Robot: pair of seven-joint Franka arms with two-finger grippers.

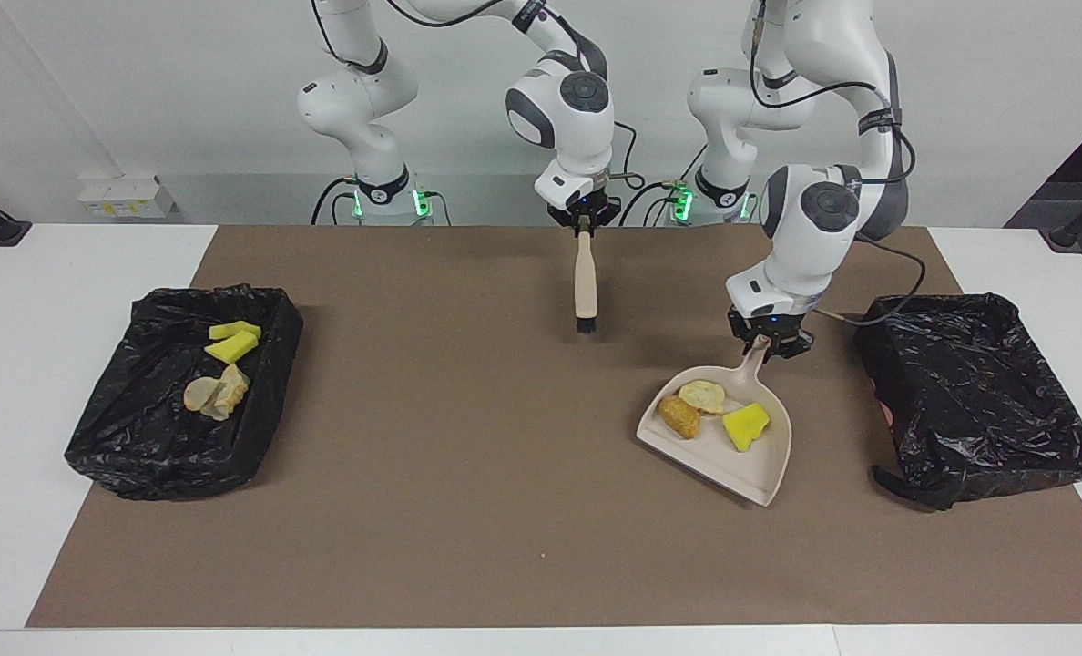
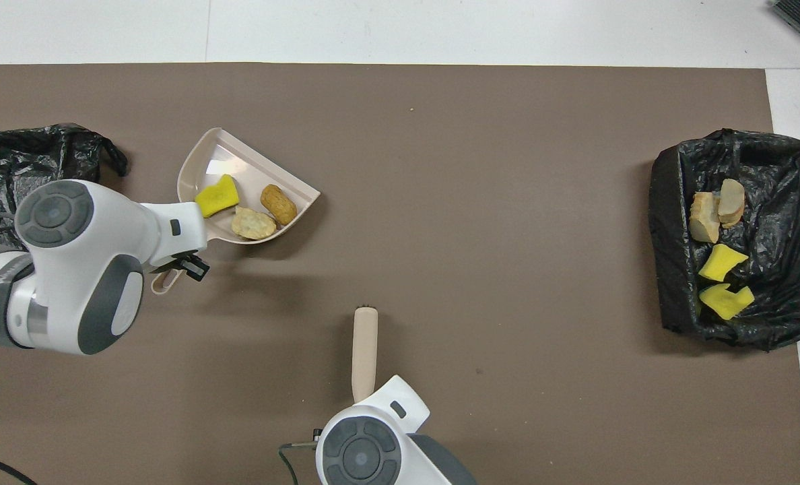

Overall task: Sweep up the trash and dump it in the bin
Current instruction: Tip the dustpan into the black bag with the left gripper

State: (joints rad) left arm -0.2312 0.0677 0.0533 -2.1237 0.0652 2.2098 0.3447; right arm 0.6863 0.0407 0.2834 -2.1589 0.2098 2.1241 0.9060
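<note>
I see three pieces of trash riding in the dustpan: a yellow sponge piece, a pale crumbly lump and a golden-brown nugget. They sit bunched toward the handle end of the pan, the lump touching the nugget and the sponge just beside the lump. The pan is lifted off the brown mat and casts a shadow on it, its open lip pointing away from the robots.

My left end effector is pinching the dustpan's handle from above, fingers pressed onto it. It hangs over the mat near the black-lined bin at the left arm's end of the table. I see no trash in that bin.

My right end effector is clamped on the top of the brush, which hangs upright with its black bristles down, clear of the mat, over the part of the mat nearest the robots around the middle of the table.

More trash lies in the second black-lined bin at the right arm's end: two yellow sponge pieces side by side, and beside them, farther from the robots, two pale lumps touching each other.
</note>
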